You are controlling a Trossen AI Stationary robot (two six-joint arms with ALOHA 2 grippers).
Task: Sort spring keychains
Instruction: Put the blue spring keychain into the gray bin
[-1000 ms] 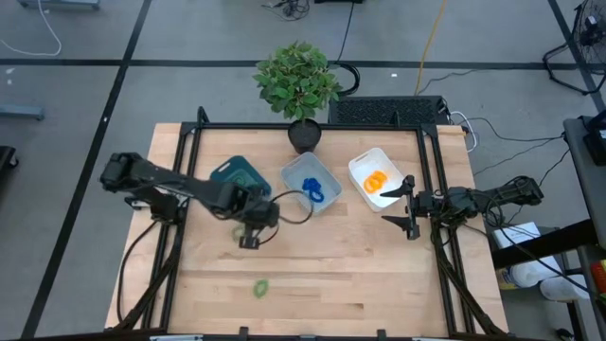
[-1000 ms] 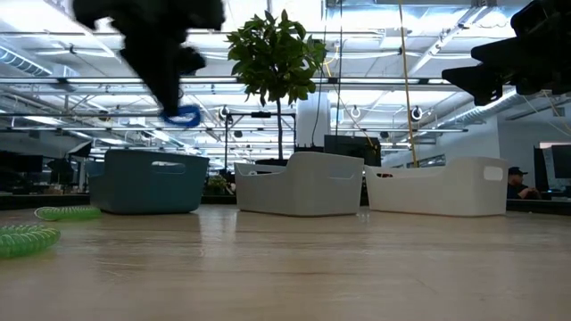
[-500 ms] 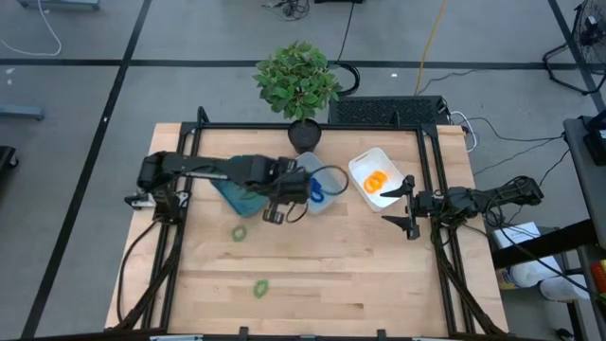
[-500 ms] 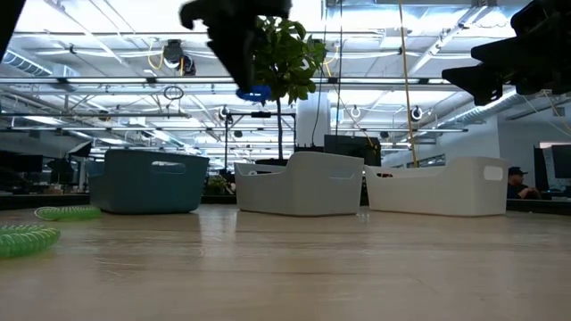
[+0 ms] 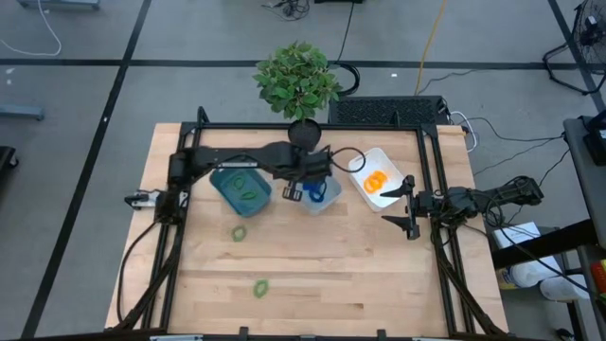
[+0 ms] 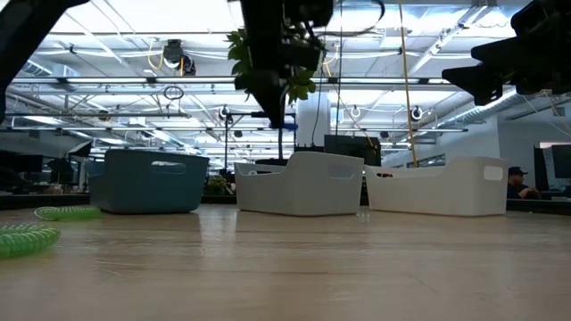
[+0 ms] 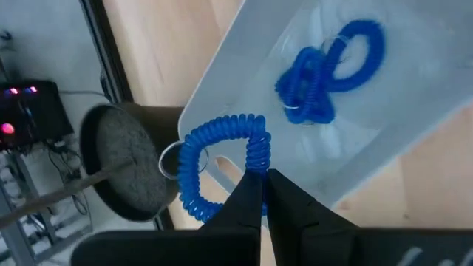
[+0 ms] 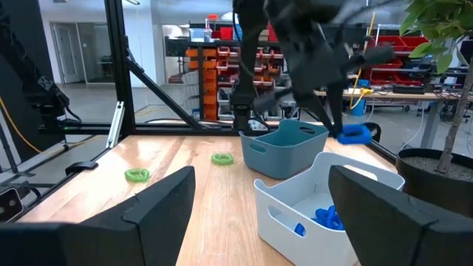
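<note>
My left gripper [image 5: 301, 189] is shut on a blue spring keychain [image 7: 222, 166] and hangs over the left rim of the grey-blue bin [image 5: 327, 194], which holds more blue keychains [image 7: 325, 74]. From the right wrist view the held coil [image 8: 355, 133] shows above that bin [image 8: 325, 196]. The teal bin [image 5: 241, 189] holds green keychains, and the white bin [image 5: 374, 175] holds orange ones. Two green keychains [image 5: 239, 232] [image 5: 260, 287] lie on the table. My right gripper [image 5: 402, 210] waits open at the table's right edge. My left gripper pinches one stretch of the blue coil's loop [image 7: 256, 164] between its two fingertips [image 7: 247, 199]. The fingers slant down from the table's left side. The coil hangs clear in the air below the fingers, over the grey-blue bin's rim.
A potted plant [image 5: 301, 90] stands at the table's far edge, just behind the grey-blue bin; its pot [image 7: 126, 166] shows close to the held coil. A black frame [image 5: 189, 142] runs round the table top. Bare wood lies in front of the bins.
My left gripper has swung toward the table's right and far edge, from in front of the teal bin to over the grey-blue bin, and has rolled as it went. It stays shut on the blue keychain, which travels with it clear of the table.
</note>
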